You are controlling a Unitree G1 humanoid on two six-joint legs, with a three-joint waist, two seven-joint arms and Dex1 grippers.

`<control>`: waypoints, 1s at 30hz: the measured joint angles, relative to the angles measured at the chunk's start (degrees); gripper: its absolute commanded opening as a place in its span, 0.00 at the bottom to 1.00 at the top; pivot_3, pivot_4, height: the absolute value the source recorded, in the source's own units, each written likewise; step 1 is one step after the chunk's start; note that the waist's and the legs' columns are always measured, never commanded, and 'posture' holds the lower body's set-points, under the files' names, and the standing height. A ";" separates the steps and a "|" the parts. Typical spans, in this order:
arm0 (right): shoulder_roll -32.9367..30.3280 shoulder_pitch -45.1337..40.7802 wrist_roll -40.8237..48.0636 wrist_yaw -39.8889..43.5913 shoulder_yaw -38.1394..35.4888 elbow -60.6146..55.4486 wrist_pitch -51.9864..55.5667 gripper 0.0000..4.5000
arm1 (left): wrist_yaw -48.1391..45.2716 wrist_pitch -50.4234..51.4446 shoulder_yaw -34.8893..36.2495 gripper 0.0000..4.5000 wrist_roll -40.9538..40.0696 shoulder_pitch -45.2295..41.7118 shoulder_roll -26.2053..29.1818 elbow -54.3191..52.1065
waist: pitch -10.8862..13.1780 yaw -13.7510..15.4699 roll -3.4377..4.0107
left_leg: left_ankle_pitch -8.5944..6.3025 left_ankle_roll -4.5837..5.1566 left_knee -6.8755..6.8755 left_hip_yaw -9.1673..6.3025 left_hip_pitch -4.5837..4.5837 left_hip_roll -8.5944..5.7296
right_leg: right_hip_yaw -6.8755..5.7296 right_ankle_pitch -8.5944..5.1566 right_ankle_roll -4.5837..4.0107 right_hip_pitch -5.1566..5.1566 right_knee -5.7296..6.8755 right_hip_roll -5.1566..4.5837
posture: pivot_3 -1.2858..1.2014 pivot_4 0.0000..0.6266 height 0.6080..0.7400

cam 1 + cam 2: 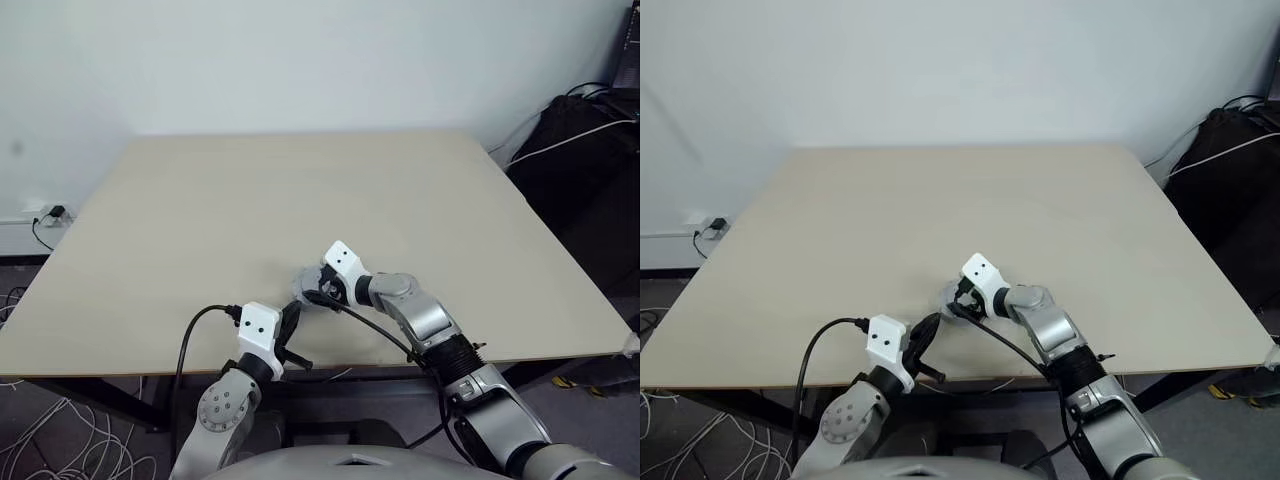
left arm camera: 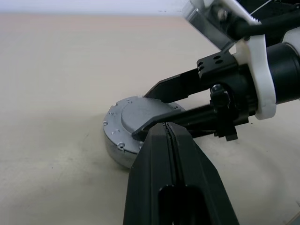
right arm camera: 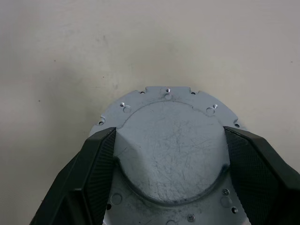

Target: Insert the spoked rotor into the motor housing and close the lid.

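Lid between right tool fingers

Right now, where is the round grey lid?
The lid sits on the table near its front edge, a bit right of centre, between the right gripper's two fingers, just ahead of the shut left gripper.

In the head views the right pincer covers most of the lid, which is too small there to make out. The right wrist view's lower edge cuts off the lid's near part. What lies under the lid cannot be told.
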 measured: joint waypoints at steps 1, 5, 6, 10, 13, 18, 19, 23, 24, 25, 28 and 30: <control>-0.80 -0.02 -1.14 -0.18 1.32 -0.05 -2.05 0.71 | 0.01 0.00 -0.03 0.00 0.00 0.09 0.00 0.00 | 0.02 0.04 0.03 | 0.00 0.00 0.00 0.00 0.00 0.00 | -0.07 0.02 0.04 0.04 0.00 -0.07 | 0.52 0.00 1.00; 0.58 -0.25 -0.06 -1.10 -0.74 0.27 1.53 0.71 | 0.02 0.02 -0.05 0.00 0.00 0.21 -0.01 0.00 | 0.10 0.11 0.02 | -0.01 0.00 0.00 0.02 -0.01 -0.01 | -0.33 0.03 0.05 0.08 0.01 -0.33 | 0.52 0.00 1.00; 1.13 -0.35 0.98 -1.18 -1.86 0.50 3.24 0.71 | 0.02 0.02 -0.04 0.00 0.00 0.24 0.00 0.00 | 0.11 0.11 0.04 | -0.01 0.00 0.01 0.02 -0.02 -0.02 | -0.34 0.03 0.05 0.08 0.01 -0.34 | 0.52 0.00 1.00; 1.41 -1.09 2.41 -1.18 -3.00 0.56 6.39 0.71 | 0.02 0.02 -0.05 0.00 -0.02 0.28 0.00 0.00 | 0.09 0.26 0.07 | -0.01 0.00 0.01 0.03 -0.01 -0.10 | -0.38 0.03 0.06 0.07 0.00 -0.46 | 0.52 0.00 1.00; 1.39 -1.15 2.46 -1.19 -3.00 0.12 7.20 0.71 | 0.01 0.03 -0.09 0.00 -0.06 0.36 0.00 0.00 | 0.09 0.34 0.07 | -0.01 0.00 0.00 0.03 0.00 -0.10 | -0.40 0.03 0.07 0.06 0.00 -0.48 | 0.52 0.00 1.00; 1.21 -1.09 2.70 -1.18 -3.01 -0.39 7.91 0.71 | 0.01 0.03 -0.42 0.00 -0.29 0.38 0.01 0.00 | 0.09 0.45 0.07 | -0.01 0.00 -0.01 0.03 0.00 -0.10 | -0.45 0.04 0.08 0.05 0.01 -0.51 | 0.52 0.00 1.00; 1.22 -1.13 2.85 -1.22 -3.15 -0.58 8.56 0.71 | 0.01 0.03 -0.45 0.00 -0.30 0.38 0.01 0.00 | 0.09 0.50 0.06 | -0.01 0.00 -0.01 0.03 0.00 -0.10 | -0.45 0.04 0.08 0.05 0.00 -0.51 | 0.52 0.00 1.00; 0.80 -0.86 3.34 -1.61 -3.22 -1.36 9.31 0.71 | 0.01 0.04 -0.47 0.00 -0.36 0.38 0.02 0.00 | 0.09 0.86 0.06 | -0.01 0.00 -0.01 0.03 -0.02 -0.10 | -0.46 0.04 0.08 0.05 -0.01 -0.53 | 0.52 0.00 1.00; 0.33 -0.62 3.27 -1.60 -2.77 -1.50 8.41 0.71 | 0.01 0.05 -0.48 0.00 -0.37 0.39 0.02 0.00 | 0.10 0.93 0.05 | -0.01 0.00 -0.01 0.04 -0.03 -0.10 | -0.46 0.04 0.08 0.05 -0.01 -0.54 | 0.52 0.00 1.00; -0.14 -0.33 3.12 -1.60 -2.32 -1.61 7.30 0.71 | 0.02 0.05 -0.47 0.00 -0.38 0.39 0.02 0.00 | 0.11 1.04 0.05 | -0.01 0.00 -0.01 0.04 -0.03 -0.10 | -0.46 0.04 0.08 0.05 -0.02 -0.55 | 0.52 0.00 1.00; -1.89 0.53 1.70 -1.60 -0.14 -2.60 3.44 0.71 | 0.02 0.06 -0.48 0.00 -0.40 0.41 0.02 0.00 | 0.16 1.29 0.03 | -0.01 0.00 -0.01 0.06 -0.06 -0.11 | -0.46 0.04 0.08 0.03 -0.06 -0.58 | 0.52 0.00 1.00; -2.51 0.56 1.39 -1.58 0.77 -3.16 2.90 0.71 | 0.02 0.06 -0.49 0.00 -0.42 0.43 0.02 0.00 | 0.18 1.37 0.01 | -0.01 0.00 -0.01 0.06 -0.06 -0.12 | -0.47 0.04 0.08 0.02 -0.06 -0.58 | 0.52 0.00 1.00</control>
